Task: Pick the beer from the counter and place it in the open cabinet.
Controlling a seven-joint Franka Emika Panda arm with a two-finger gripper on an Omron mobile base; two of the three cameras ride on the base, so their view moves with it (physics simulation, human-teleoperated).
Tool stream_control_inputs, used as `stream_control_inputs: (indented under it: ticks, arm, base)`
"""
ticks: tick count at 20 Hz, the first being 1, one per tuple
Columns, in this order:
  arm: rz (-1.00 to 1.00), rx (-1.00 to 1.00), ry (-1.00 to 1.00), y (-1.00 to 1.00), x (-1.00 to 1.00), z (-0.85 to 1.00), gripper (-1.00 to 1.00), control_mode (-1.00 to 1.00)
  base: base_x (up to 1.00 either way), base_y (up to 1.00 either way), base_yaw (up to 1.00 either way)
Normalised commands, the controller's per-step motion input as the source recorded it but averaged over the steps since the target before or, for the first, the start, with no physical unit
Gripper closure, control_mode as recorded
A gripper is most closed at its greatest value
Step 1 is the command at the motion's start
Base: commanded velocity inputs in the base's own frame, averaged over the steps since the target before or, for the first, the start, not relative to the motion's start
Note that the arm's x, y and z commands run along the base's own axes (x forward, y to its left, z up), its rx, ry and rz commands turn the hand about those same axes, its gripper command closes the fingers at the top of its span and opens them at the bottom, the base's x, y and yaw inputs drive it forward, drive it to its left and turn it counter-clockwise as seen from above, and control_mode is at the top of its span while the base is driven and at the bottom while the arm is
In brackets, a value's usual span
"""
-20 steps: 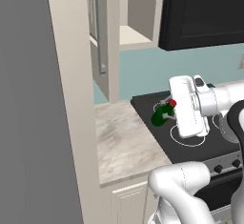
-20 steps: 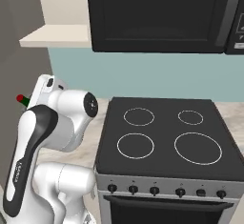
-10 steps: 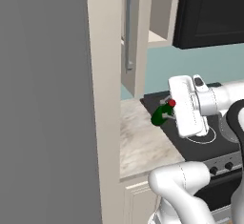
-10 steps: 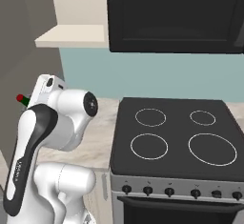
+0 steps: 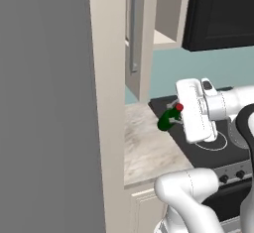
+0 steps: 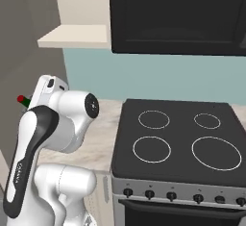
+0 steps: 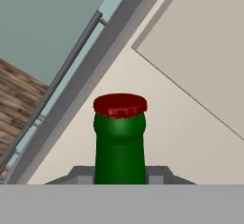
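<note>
Rightward drives the base; the gripper [image 5: 174, 116] stays clamped on the beer [image 5: 167, 120]. Cabinet [image 5: 149, 43] door at 11 o'clock could knock it loose.

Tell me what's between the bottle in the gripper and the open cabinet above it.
Nothing: in the left base view, only teal wall shows between the beer, clamped in the gripper, and the open cabinet.

White arm with dark joints, rising from the base, elbow bent and forearm reaching level toward the left. Hand turned sideways, pointing left. Claw [image 5: 172, 116] closed on the beer [image 5: 167, 119], clamped around its green neck, red cap showing. In the hand view, grey fingertips [image 7: 78, 174] pressed against either side of the neck.
</note>
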Motion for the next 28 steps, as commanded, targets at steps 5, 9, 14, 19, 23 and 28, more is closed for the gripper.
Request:
stream_control_inputs:
  ticks: [5, 9, 14, 19, 23, 28]
  arm:
    - [0.0, 0.0, 0.0, 0.0, 0.0, 0.0, 1.0, 1.0]
    - [0.0, 0.0, 0.0, 0.0, 0.0, 0.0, 1.0, 1.0]
    - [0.0, 0.0, 0.0, 0.0, 0.0, 0.0, 1.0, 1.0]
    - [0.0, 0.0, 0.0, 0.0, 0.0, 0.0, 1.0, -1.0]
    - [0.0, 0.0, 0.0, 0.0, 0.0, 0.02, 1.0, -1.0]
    - [-0.01, 0.0, 0.0, 0.0, 0.0, 0.31, 1.0, -1.0]
  base:
    - [0.2, 0.0, 0.32]
    - [0.19, 0.0, 0.35]
    - [0.01, 0.0, 0.06]
    - [0.0, 0.0, 0.0]
    - [0.0, 0.0, 0.0]
    - [0.0, 0.0, 0.0]
